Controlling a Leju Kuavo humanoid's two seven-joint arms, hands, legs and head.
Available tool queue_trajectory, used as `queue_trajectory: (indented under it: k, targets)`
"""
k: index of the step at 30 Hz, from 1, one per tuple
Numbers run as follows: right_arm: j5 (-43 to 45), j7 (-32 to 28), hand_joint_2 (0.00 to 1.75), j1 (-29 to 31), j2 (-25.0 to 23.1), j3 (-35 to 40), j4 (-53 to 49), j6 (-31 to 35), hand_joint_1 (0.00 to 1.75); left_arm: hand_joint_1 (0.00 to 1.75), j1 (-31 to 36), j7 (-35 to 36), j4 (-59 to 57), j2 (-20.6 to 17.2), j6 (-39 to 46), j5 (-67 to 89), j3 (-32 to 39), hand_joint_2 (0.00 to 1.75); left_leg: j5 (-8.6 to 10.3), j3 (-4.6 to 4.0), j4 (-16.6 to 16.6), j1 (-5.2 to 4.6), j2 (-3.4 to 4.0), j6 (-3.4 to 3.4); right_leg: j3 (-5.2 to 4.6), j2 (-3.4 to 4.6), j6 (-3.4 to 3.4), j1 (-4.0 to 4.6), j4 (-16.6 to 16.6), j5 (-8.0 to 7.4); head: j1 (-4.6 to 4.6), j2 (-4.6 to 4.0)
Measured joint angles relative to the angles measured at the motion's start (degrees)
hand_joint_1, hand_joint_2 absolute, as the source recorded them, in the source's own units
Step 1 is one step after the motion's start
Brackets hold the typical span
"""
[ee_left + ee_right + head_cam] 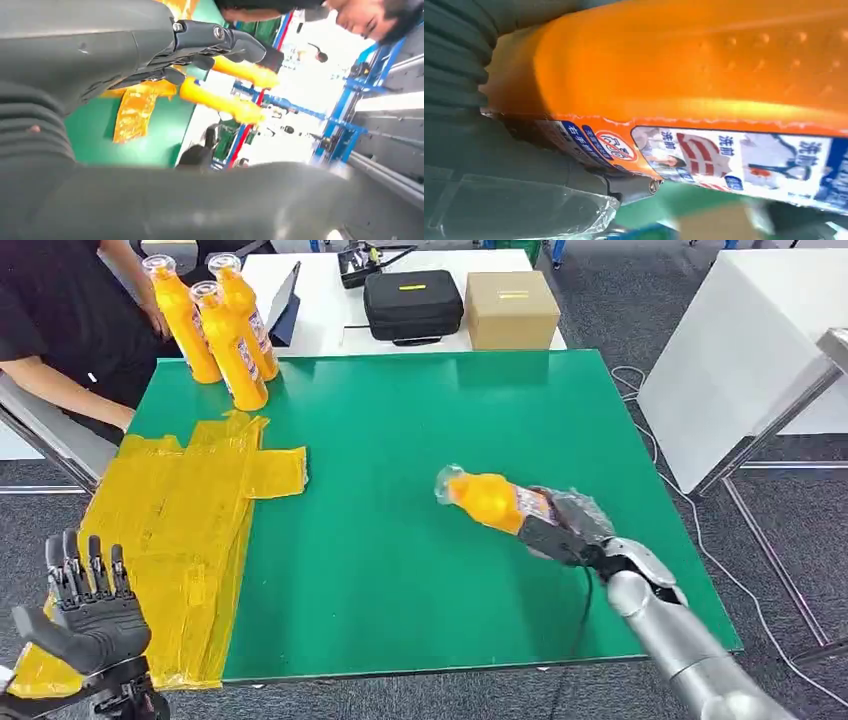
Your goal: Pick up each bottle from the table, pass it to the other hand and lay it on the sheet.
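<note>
Head view: right hand (pixel 562 530) grips an orange bottle (pixel 487 499), tilted, above the green table (pixel 420 440). Left hand (pixel 88 608) empty, fingers apart, over the yellow sheet (pixel 170 530). Three bottles (pixel 215 325) stand at the far corner. Right wrist view: bottle label (pixel 734 160) close up, partly blurred.

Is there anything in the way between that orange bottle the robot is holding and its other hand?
Nothing visible: the bottle in the right hand and the open left hand have only bare green table and yellow sheet between them.

The orange bottle (pixel 704 75) has a label (pixel 734 157) reading 洗前 three times, beside a red prohibition sign.
</note>
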State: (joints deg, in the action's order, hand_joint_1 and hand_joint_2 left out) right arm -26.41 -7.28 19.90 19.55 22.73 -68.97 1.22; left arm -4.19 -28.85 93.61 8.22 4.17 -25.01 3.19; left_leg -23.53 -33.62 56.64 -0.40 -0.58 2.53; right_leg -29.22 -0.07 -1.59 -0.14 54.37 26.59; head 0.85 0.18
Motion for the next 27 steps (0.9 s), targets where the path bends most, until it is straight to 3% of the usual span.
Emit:
queue_trajectory:
  k: [5, 11, 19, 27]
  targets:
    - [2.95, 0.28, 1.75, 4.44, -10.03, 3.43, -0.69, 2.01, 1.75, 0.0, 2.55, 2.32, -0.96, 0.57, -1.09, 0.77, -2.05, 1.75, 0.05, -0.05, -0.04, 0.03, 0.27, -0.08, -0.16, 0.15, 0.05, 0.07, 0.08, -0.03, 0.04, 0.0]
    - [2.74, 2.1, 1.75, 12.31, -21.43, 7.67, 5.34, 7.41, 1.75, 0.0, 5.64, 3.35, -2.84, 1.47, -1.16, 1.05, -5.72, 1.75, 0.11, -0.11, -0.04, 0.03, 0.17, -0.15, -0.24, 0.11, 0.18, 0.04, 0.09, -0.11, 0.02, 0.0]
    - [1.45, 4.3, 1.75, 15.33, -27.18, 9.42, 9.76, 9.37, 1.75, 0.0, 7.42, 4.57, -4.48, 1.82, -1.46, 1.27, -7.69, 1.75, 0.1, -0.35, -0.02, -0.06, 0.11, -0.14, -0.46, 0.11, 0.18, -0.05, 0.09, -0.11, 0.04, 0.02]
    - [-8.1, 10.56, 1.75, 19.35, -35.04, 11.12, 18.46, 16.35, 1.75, 0.0, 13.89, 6.93, -9.68, 3.91, -1.84, 2.08, -12.83, 1.75, 0.13, -0.39, -0.01, -0.02, 0.17, -0.17, -0.51, 0.12, 0.17, -0.03, 0.1, -0.13, 0.04, 0.0]
